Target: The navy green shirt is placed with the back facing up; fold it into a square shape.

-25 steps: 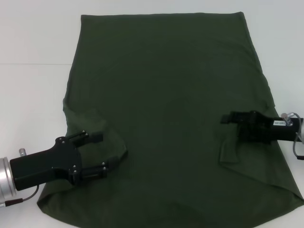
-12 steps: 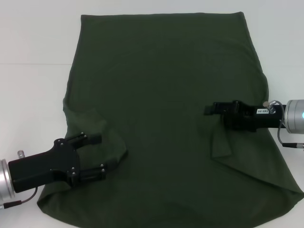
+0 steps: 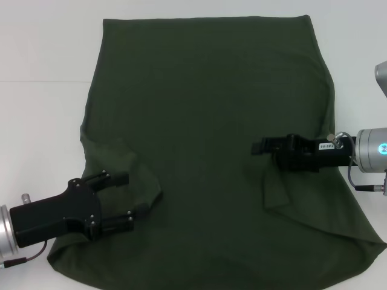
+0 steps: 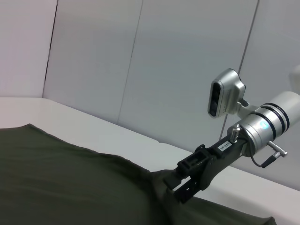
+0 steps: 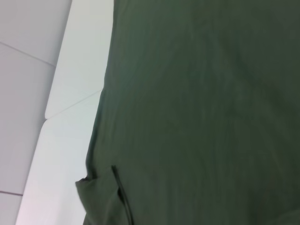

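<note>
Progress: sleeve folds were under way; the large, plain dark olive-green soft fabric shirt [image 3: 205, 145] lay spread flat on the white table [image 3: 42, 109], with both sleeves turned inward over the body.
Remaining: by my judgement, the side panels and the lengthwise folds into a square were not yet made.
Left gripper: the black left gripper [image 3: 115, 199] sat low over the near left corner, its fingers spread apart with nothing between them, just beside the folded left sleeve.
Right gripper: the black right gripper [image 3: 257, 147] reached well inward over the shirt's right half; a raised ridge of cloth ran from its tip, though I could not tell whether its jaws pinched it.
Fabric: matte, limp knit, unprinted, with soft wrinkles near both sleeve folds.
Table: smooth, pale, hard surface.
</note>
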You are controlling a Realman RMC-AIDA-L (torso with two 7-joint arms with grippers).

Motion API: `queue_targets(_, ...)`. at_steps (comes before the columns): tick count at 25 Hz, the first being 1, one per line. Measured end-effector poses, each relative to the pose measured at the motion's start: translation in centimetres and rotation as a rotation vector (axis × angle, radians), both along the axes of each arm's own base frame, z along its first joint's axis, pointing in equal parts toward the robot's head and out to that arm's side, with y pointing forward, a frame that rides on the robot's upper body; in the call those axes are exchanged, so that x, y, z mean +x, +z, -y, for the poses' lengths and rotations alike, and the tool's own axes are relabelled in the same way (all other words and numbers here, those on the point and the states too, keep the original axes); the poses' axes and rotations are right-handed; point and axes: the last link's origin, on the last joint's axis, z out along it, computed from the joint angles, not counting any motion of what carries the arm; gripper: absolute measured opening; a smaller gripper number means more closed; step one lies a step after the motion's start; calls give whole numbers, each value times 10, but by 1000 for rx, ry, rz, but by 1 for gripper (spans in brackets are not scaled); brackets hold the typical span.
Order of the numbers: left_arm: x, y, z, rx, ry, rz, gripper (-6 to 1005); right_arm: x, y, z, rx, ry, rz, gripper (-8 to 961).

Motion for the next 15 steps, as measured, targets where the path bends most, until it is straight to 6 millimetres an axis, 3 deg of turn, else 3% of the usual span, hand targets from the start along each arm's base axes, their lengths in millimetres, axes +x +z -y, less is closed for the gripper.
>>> queue_targets(15,-1,-1,3,-4,8,5,877,6,6,8,8,-34,-78,781)
